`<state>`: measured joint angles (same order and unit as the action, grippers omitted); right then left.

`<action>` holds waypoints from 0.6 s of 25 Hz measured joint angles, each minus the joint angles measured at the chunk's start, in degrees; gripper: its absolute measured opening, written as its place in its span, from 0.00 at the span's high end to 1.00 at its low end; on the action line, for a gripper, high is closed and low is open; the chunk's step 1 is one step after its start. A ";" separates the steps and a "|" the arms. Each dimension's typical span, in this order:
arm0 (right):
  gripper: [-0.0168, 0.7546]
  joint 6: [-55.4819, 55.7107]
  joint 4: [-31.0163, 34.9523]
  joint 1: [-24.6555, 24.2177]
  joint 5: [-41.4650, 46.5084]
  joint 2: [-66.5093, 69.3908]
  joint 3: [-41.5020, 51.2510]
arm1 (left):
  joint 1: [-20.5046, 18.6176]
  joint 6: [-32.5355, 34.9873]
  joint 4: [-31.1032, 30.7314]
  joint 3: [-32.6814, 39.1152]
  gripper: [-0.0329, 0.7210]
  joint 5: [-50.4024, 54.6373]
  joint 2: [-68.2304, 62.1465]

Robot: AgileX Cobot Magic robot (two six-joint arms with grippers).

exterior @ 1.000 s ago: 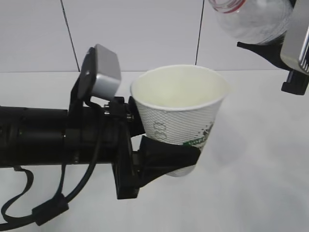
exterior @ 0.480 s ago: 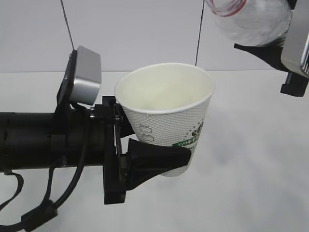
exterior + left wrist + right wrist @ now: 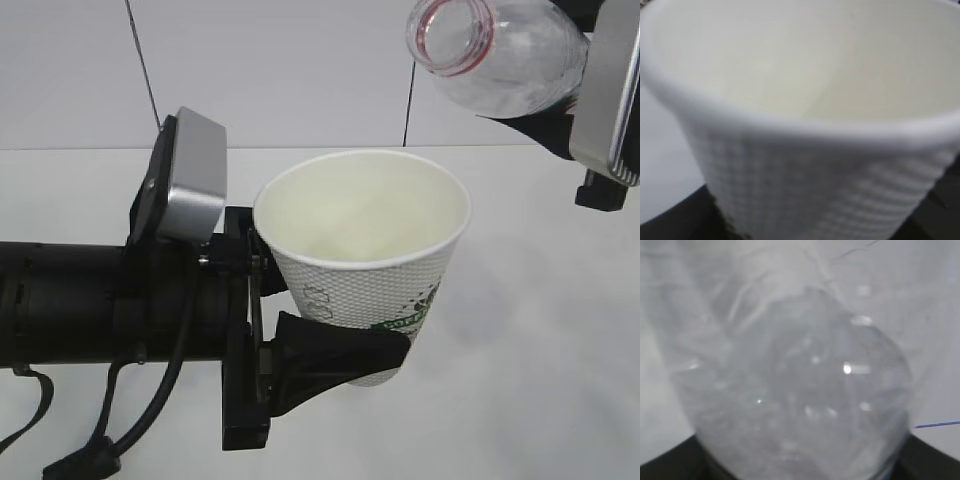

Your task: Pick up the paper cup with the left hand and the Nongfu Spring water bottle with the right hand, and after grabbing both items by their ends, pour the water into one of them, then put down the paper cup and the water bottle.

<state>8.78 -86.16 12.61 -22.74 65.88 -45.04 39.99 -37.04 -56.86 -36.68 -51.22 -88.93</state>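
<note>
Gripping the small white tapered paper cup [image 3: 365,275] near its base, the black left gripper [image 3: 335,350] is holding it upright above the white table [image 3: 530,330]. Up at the right, the black right gripper [image 3: 560,110] is clamping the clear capless plastic water bottle [image 3: 490,50], which is tilting with its red-ringed mouth facing the camera, above the cup's rim.

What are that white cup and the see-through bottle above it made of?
The paper cup looks like matte paper: embossed dotted wall, rolled rim, printed green mark. The water bottle looks like thin clear glossy plastic, with highlights on its wall and a red ring at the open neck.
</note>
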 joint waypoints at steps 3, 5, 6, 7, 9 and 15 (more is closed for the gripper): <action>0.40 -1.22 -0.03 0.00 -0.04 0.00 0.00 | 0.00 0.11 0.00 0.00 0.28 -1.20 0.00; 0.40 -1.84 -0.03 0.00 -0.04 0.00 0.00 | 0.00 0.21 0.00 0.00 0.28 -1.69 0.00; 0.40 -2.10 -0.03 0.00 -0.14 0.00 0.00 | 0.00 0.21 0.00 0.00 0.28 -1.69 0.00; 0.40 -2.33 -0.03 0.00 -0.14 0.00 0.00 | 0.00 0.21 0.00 0.00 0.28 -1.69 0.00; 0.40 -2.42 0.10 0.00 -0.14 0.00 0.00 | 0.00 0.21 -0.30 0.00 0.28 -1.69 0.00; 0.40 -4.68 1.97 0.00 -0.39 0.00 0.00 | 1.39 0.21 -1.51 0.00 0.28 -1.69 0.00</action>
<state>4.10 -84.19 12.61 -23.13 65.88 -45.04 41.38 -36.83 -58.37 -36.68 -52.91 -88.93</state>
